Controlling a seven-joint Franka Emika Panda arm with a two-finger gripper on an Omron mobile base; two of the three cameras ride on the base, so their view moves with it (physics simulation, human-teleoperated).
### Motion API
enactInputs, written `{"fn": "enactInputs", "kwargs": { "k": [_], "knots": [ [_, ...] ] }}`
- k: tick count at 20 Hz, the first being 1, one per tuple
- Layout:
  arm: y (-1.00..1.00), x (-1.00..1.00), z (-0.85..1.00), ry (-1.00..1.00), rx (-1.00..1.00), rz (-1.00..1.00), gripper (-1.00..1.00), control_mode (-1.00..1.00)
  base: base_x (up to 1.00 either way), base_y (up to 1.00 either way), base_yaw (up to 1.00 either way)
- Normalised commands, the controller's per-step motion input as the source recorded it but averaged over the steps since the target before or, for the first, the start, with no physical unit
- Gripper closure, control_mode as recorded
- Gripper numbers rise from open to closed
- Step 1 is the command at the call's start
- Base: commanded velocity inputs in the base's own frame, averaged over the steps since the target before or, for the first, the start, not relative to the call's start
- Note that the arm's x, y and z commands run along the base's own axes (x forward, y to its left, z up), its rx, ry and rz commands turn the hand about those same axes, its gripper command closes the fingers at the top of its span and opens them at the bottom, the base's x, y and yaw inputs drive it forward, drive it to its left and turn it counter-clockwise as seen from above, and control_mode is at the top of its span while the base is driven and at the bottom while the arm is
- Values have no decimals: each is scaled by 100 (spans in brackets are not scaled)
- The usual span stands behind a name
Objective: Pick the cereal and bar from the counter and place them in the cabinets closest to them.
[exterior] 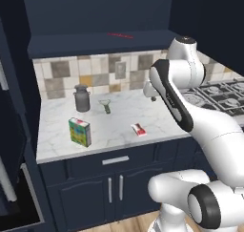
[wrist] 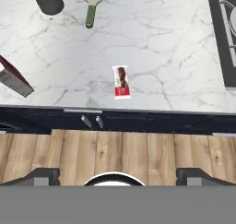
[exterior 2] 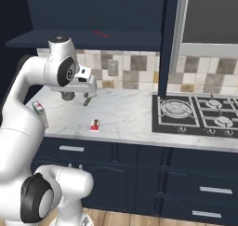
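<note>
The cereal [exterior: 79, 131] stands upright near the front left of the counter [exterior: 125, 112]; in the right base view the cereal [exterior 2: 40, 109] peeks out from behind my arm. The bar [exterior: 139, 129] lies flat near the counter's front edge, to the right of the box, and is also seen as the bar [exterior 2: 95, 124] and the bar [wrist: 121, 82]. My gripper [wrist: 119, 175] hangs open above the counter's front edge, looking down, with nothing between its fingers. The cereal [wrist: 14, 78] sits at the hand view's left edge. Navy cabinets [exterior: 95, 41] with an open shelf hang above the counter.
A grey metal jug [exterior: 82, 98] and a green-handled peeler [exterior: 106, 105] stand at the back of the counter. A gas hob [exterior 2: 195, 114] lies to the right. A tall navy unit [exterior: 10, 131] borders the counter's left end. A thin red mark [exterior: 120, 35] shows on the shelf.
</note>
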Motion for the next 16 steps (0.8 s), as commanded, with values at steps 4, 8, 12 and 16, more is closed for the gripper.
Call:
{"fn": "enactInputs", "kwargs": {
  "k": [4, 8, 12, 16],
  "knots": [
    [0, 0, 0, 0, 0, 0, -100, 100, 60, 0, -6],
    [0, 0, 0, 0, 0, 0, -100, 100, 47, 0, -5],
    [0, 0, 0, 0, 0, 0, -100, -100, 1, 0, 0],
    [0, 0, 0, 0, 0, 0, -100, -100, 0, 0, 0]
  ]
}}
